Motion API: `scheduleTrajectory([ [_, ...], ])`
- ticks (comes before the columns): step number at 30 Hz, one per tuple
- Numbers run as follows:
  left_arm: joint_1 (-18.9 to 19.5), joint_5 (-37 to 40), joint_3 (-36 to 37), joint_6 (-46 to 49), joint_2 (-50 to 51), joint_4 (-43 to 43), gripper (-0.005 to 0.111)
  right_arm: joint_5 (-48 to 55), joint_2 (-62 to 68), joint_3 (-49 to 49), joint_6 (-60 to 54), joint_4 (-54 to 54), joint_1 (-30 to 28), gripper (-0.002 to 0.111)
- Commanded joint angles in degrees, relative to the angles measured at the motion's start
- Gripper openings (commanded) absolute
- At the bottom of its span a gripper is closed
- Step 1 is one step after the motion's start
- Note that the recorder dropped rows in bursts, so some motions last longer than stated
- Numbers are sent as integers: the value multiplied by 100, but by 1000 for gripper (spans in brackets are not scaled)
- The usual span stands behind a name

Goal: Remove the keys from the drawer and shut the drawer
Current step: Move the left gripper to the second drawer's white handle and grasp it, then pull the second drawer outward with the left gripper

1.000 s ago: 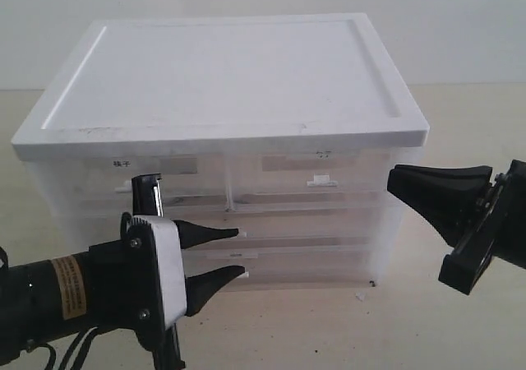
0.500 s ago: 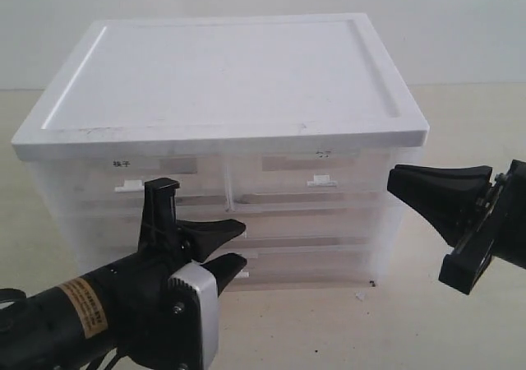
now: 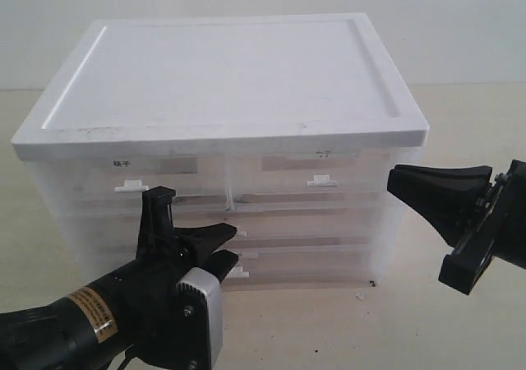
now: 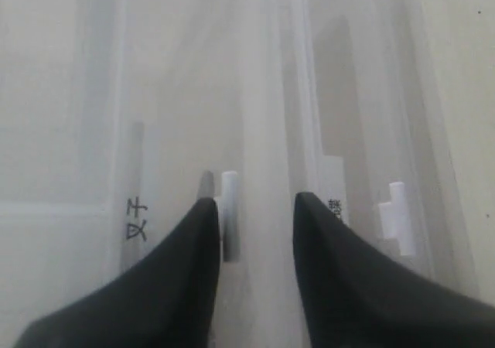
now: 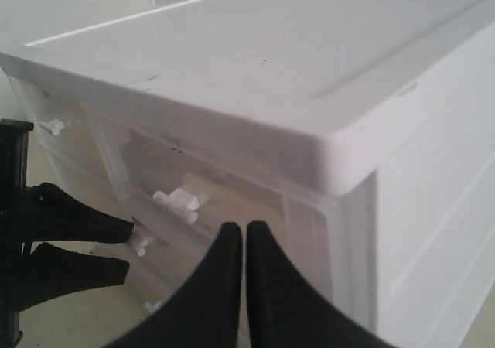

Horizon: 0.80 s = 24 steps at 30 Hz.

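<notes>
The drawer [image 3: 316,222], the translucent full-width middle tier of the cabinet [image 3: 222,74], looks pushed in. My left gripper [image 3: 233,246] is open at the drawer's front, one finger above the other. The small white tab handle [image 4: 230,215] lies between the fingers, close against one fingertip [image 4: 203,213]; I cannot tell whether it touches. My right gripper [image 3: 393,181] hangs shut and empty off the cabinet's right front corner, its fingers [image 5: 232,243] pressed together. The right wrist view also shows the left gripper [image 5: 129,247]. The keys are hidden.
Two half-width top drawers have white tabs [image 3: 131,186] [image 3: 322,180] and labels. The bottom drawer's tab [image 4: 397,224] sits just beside my left gripper's other finger. The cabinet stands on a pale table [image 3: 460,321]. A small dark speck [image 3: 374,284] lies by its right front foot.
My left gripper has rolled on its wrist and narrowed its opening, with its fingers now either side of the middle drawer's tab. The right arm has not moved.
</notes>
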Motion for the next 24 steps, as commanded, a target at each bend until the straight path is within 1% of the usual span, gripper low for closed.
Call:
scheduleTrajectory([
  [1, -34, -506, 10, 50, 63, -237, 29, -28, 5, -19, -65, -25, -12, 0],
  [4, -34, -520, 10, 136, 63, -237, 29, -28, 5, -19, -65, -25, -12, 0],
  [6, -34, -497, 10, 136, 63, -237, 24, -28, 5, -19, -65, -25, -12, 0],
  [9, -34, -286, 10, 136, 63, -237, 6, -28, 5, -19, -65, -25, -12, 0],
  [17, -62, 140, 36, 192, 63, -237, 4, 10, 5, -19, -65, -25, -12, 0],
  [19, -164, 128, 77, 192, 63, -287, 4, 10, 5, -19, -65, -25, -12, 0],
  [21, -349, 103, 111, 258, 63, -390, 4, 10, 5, -19, -65, -25, -12, 0],
  [22, -589, 95, 109, 468, 63, -676, 4, 10, 5, -19, -65, -25, -12, 0],
  [23, -729, 95, 109, 548, 63, -856, 4, 10, 5, -19, -65, -25, -12, 0],
  [24, -1010, 51, 109, 751, 63, -1419, 4, 10, 5, -19, -65, -25, -12, 0],
])
